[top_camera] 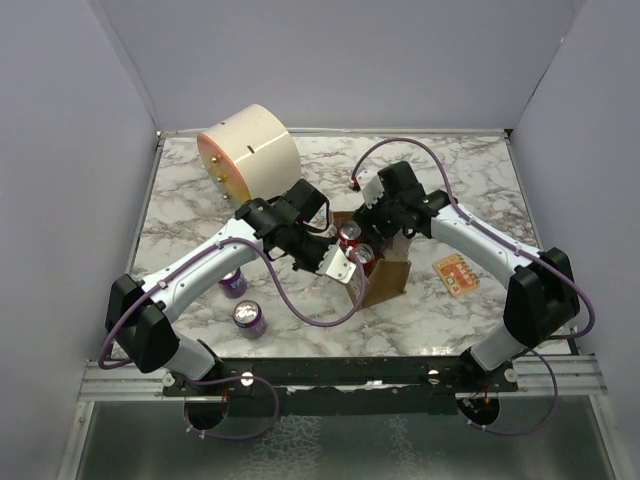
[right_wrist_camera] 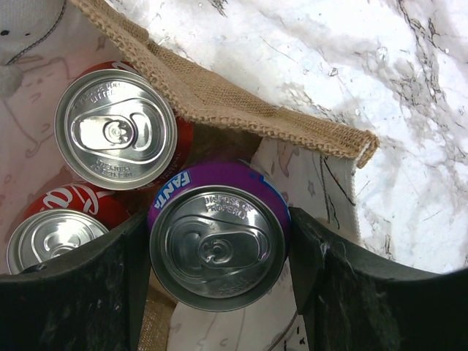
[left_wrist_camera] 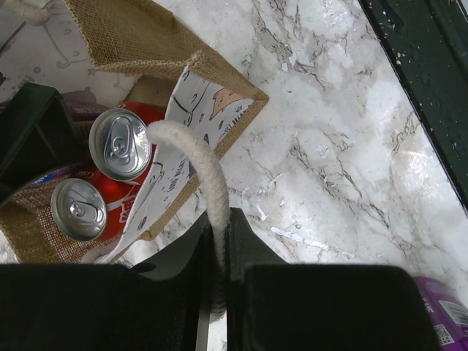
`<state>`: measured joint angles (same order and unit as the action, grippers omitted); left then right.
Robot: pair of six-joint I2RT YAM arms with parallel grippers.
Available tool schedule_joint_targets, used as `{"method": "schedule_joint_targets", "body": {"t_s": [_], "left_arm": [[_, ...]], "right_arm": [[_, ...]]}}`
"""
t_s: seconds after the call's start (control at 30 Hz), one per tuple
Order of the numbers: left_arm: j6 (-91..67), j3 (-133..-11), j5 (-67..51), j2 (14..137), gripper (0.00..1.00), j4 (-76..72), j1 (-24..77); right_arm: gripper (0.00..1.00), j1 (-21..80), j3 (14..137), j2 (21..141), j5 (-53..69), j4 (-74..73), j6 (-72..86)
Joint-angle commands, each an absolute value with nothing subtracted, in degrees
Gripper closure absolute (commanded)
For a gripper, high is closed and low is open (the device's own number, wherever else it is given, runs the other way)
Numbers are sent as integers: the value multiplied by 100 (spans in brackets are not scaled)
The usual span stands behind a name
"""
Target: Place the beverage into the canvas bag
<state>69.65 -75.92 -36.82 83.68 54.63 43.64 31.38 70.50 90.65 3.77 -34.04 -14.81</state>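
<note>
My right gripper (right_wrist_camera: 217, 243) is closed on the purple can (right_wrist_camera: 216, 256), one finger on each side of it. The can is inside the mouth of the canvas bag (right_wrist_camera: 219, 102), just beside two red cans (right_wrist_camera: 115, 130) that stand in the bag. I cannot tell if the purple can rests on the bottom or hangs a little above it. My left gripper (left_wrist_camera: 219, 228) pinches the rope handle (left_wrist_camera: 203, 161) of the bag and holds that side up. So I judge the task well along: this can is almost placed but not yet released. On the table (top_camera: 450, 180), near my left arm (top_camera: 200, 268), stand two more purple cans (top_camera: 249, 318) — if they also belong in the bag, they are left to do.
</note>
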Motion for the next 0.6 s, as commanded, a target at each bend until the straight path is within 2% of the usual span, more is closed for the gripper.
{"method": "schedule_joint_targets", "body": {"t_s": [0.0, 0.57], "left_arm": [[7088, -7575, -3665, 8244, 100, 5494, 4402], [7092, -7480, -3670, 8177, 100, 5458, 4395]], "right_arm": [[80, 3063, 7007, 9035, 465, -2904, -1360], [63, 3040, 6776, 9232, 442, -2738, -1405]]}}
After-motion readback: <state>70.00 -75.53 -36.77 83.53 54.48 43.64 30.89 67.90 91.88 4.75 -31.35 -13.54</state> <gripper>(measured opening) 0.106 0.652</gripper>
